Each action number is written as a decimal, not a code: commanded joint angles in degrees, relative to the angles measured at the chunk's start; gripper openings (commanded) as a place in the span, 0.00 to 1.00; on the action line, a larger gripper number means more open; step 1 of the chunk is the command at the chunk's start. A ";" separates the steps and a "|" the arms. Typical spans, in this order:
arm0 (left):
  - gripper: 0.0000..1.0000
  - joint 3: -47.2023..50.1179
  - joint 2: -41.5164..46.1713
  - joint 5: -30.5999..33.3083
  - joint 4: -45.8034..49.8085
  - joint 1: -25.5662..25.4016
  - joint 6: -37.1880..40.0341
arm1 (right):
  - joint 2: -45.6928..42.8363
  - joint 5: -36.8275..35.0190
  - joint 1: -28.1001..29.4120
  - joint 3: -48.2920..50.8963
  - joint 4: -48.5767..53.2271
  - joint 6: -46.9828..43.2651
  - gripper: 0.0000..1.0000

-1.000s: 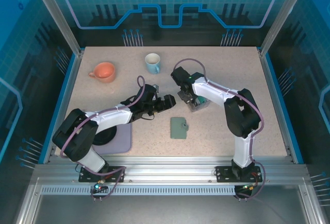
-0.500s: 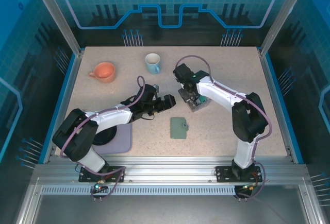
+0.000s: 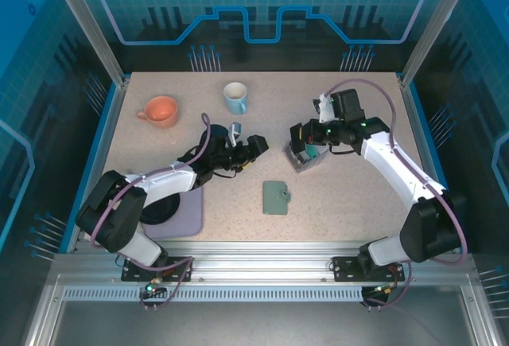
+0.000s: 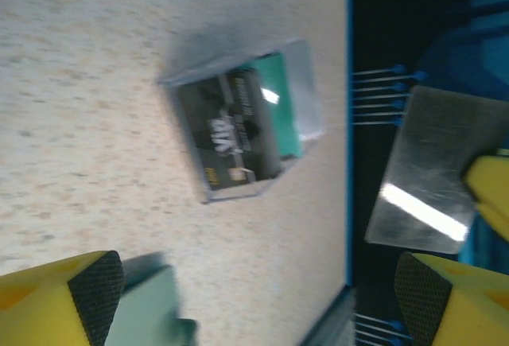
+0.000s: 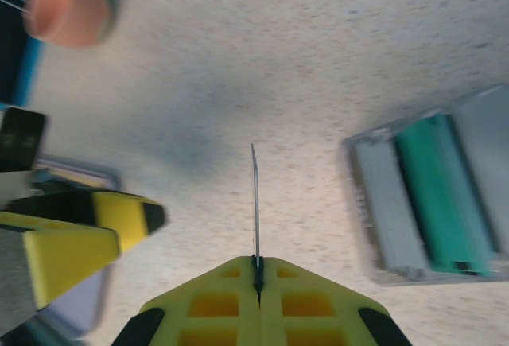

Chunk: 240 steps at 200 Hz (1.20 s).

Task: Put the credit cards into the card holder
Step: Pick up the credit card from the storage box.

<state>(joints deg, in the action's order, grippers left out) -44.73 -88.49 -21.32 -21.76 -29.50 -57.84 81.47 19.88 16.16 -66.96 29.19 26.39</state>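
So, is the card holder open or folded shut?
Folded shut: the card holder lies flat, its snap tab over the edge, no pockets showing.

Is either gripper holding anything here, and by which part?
The right gripper pinches a thin grey card by one edge, with the rest of it sticking out free. The left gripper is open and holds nothing.

I get bright, even light overhead; both wrist views blur, and glare streaks the grey card (image 4: 429, 163) near my left claw (image 4: 258, 286).

White-and-black arms (image 3: 171, 179), purple cables (image 3: 359, 83), yellow fingers (image 5: 207, 298)
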 commanded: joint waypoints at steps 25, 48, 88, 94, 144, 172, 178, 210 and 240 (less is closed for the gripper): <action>0.89 -5.87 -5.29 -11.59 -15.83 1.17 -9.03 | -1.17 20.89 -2.95 2.54 -9.71 9.78 0.00; 0.82 -8.96 -7.97 -14.22 -19.02 1.17 -11.35 | -0.16 24.08 -3.53 2.67 -11.27 11.22 0.00; 0.54 -9.94 -9.25 -15.15 -22.32 1.20 -13.76 | 0.74 25.50 -4.71 3.67 -13.32 13.22 0.01; 0.50 -9.89 -9.14 -15.40 -22.61 1.24 -14.03 | 0.96 25.61 -4.97 3.79 -13.38 13.29 0.01; 0.25 -10.24 -7.75 -17.49 -23.44 1.20 -13.50 | 2.30 27.59 -5.85 4.31 -14.59 14.31 0.03; 0.14 -10.49 -7.73 -18.25 -23.48 1.20 -13.44 | 2.97 28.68 -5.91 4.51 -16.09 15.44 0.05; 0.11 -10.51 -7.71 -18.23 -23.54 1.24 -13.52 | 3.10 28.88 -5.88 4.41 -16.09 15.52 0.05; 0.04 -10.51 -7.40 -18.38 -24.10 1.30 -13.73 | 3.03 30.88 -6.30 4.50 -15.84 15.40 0.14; 0.03 -10.48 -7.40 -18.69 -24.18 1.50 -13.70 | 2.91 34.58 -6.54 4.45 -16.11 15.09 0.18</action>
<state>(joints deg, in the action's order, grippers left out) -53.41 -97.03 -38.09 -43.42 -27.97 -71.72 84.05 48.64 10.17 -62.78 14.44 41.60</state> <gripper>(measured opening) 0.049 0.168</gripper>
